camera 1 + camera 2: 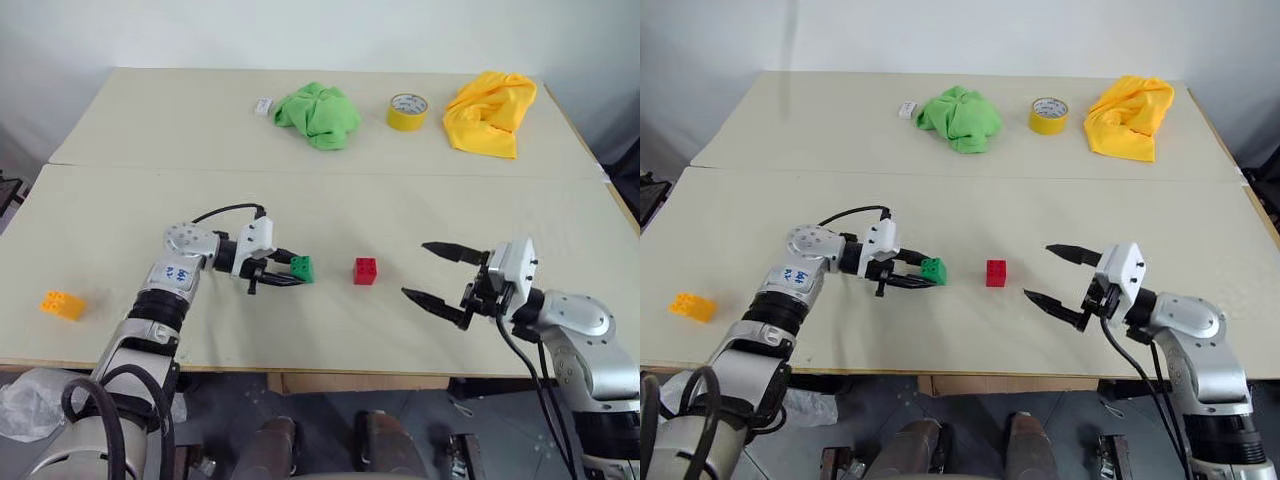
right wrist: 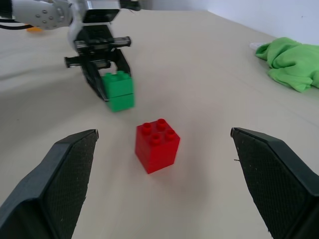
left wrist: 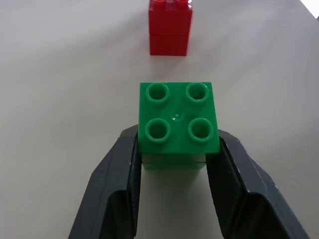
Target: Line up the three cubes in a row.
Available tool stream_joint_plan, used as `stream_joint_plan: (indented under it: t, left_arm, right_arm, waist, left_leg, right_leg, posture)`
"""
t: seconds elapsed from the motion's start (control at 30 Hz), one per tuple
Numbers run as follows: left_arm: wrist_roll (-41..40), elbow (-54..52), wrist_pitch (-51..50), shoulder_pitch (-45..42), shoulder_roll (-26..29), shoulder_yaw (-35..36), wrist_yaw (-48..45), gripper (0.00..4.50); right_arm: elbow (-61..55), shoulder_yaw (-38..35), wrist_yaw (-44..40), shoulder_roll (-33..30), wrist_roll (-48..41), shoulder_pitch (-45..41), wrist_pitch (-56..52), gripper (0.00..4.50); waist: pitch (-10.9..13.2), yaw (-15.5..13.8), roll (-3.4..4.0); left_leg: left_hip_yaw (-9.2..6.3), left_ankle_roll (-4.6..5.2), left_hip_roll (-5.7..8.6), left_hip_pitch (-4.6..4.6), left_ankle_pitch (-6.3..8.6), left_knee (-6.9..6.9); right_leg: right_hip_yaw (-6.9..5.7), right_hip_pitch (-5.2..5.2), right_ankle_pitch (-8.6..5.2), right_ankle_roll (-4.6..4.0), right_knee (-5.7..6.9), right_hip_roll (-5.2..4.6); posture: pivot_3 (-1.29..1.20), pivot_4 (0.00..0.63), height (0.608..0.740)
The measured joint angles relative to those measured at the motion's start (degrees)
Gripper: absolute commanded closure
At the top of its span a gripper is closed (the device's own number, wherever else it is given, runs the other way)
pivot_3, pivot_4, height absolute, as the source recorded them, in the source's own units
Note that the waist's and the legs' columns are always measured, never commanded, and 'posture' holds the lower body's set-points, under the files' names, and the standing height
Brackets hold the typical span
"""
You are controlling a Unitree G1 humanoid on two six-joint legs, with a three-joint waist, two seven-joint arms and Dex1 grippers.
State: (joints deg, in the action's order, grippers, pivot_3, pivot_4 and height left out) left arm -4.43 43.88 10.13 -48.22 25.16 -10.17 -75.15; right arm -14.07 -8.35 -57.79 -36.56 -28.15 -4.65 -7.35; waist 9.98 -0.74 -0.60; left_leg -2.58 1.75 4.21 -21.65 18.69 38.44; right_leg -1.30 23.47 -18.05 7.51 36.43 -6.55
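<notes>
The left hand (image 1: 288, 274) was clamped on the green cube (image 1: 302, 269), its two black fingers (image 3: 119, 184) pressed against opposite side faces at the cube's near end, the cube sitting upright with its four studs facing up. Whether the cube rested on the worktop (image 1: 320, 210) or stood slightly off it could not be told. It lay near the middle of the front half of the worktop, left of centre. The red cube (image 1: 365, 271) stood just to its right, apart from it, upright with studs up, square faces roughly parallel to the front edge; being near-square in plan, neither cube showed a marked long axis. The right hand (image 1: 436, 272) was held level at the right of the red cube, pointing toward it, its fingers (image 2: 55, 184) spread wide apart and holding nothing, clear of the cube. The orange-yellow cube (image 1: 62, 304) lay well apart from the other two, near the front left corner of the worktop, studs up, its longer side turned at a slight angle to the front edge. Along the far edge lay a green cloth (image 1: 318, 114), a yellow tape roll (image 1: 407, 111) lying flat, and a yellow cloth (image 1: 490, 112) toward the far right corner. A small white object (image 1: 263, 105) sat just left of the green cloth; its nature could not be determined.
</notes>
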Motion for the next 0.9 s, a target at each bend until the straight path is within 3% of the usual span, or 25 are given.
stream_joint_plan:
  t: [0.33, 0.4, 0.67, 0.9]
  left_arm:
    - [1.8, 3.3, 2.3, -1.7, -4.4, -1.2, 2.5, 3.01]
    - [2.1, 3.6, 2.1, -2.2, -4.4, -1.3, 2.1, 2.27]
    - [2.5, 0.2, 0.4, -2.5, -2.7, -1.8, 1.0, 0.02]
    - [-4.7, -15.4, -3.9, 2.0, 7.6, 5.2, -2.5, 0.02]
  right_arm:
    - [-6.2, -1.6, 2.4, -0.6, -1.0, 6.0, -2.8, 0.0]
    - [-6.2, -1.6, 2.5, -0.7, -1.0, 6.0, -2.8, 0.0]
    - [-4.2, -0.5, 2.3, -0.6, -0.4, 3.4, -2.6, 0.0]
    - [-1.0, 3.3, 0.3, 0.9, -0.1, -1.7, -1.9, 0.0]
  waist:
    - [0.0, -0.8, 0.0]
    - [0.0, -0.8, 0.0]
    - [0.0, -0.6, -0.02]
    - [0.0, 0.5, 0.01]
  left_leg:
    - [-0.03, 0.06, 0.02, -0.01, 0.04, 0.32]
    - [-0.03, 0.07, 0.02, -0.01, 0.04, 0.36]
    - [-0.02, 0.07, -0.02, -0.03, 0.04, 0.34]
    - [-0.05, 0.02, -0.12, -0.07, 0.05, 0.29]
  right_leg:
    - [0.02, -0.11, 0.03, 0.05, -0.01, 0.01]
    - [0.02, -0.12, 0.03, 0.06, -0.01, 0.01]
    - [0.04, -0.08, 0.03, 0.06, 0.01, 0.02]
    - [0.14, -0.01, 0.03, 0.05, 0.02, -0.07]
  posture:
    - [0.0, 0.15, 0.74]
    - [0.0, 0.15, 0.74]
    - [0.0, 0.15, 0.74]
    - [0.0, 0.15, 0.74]
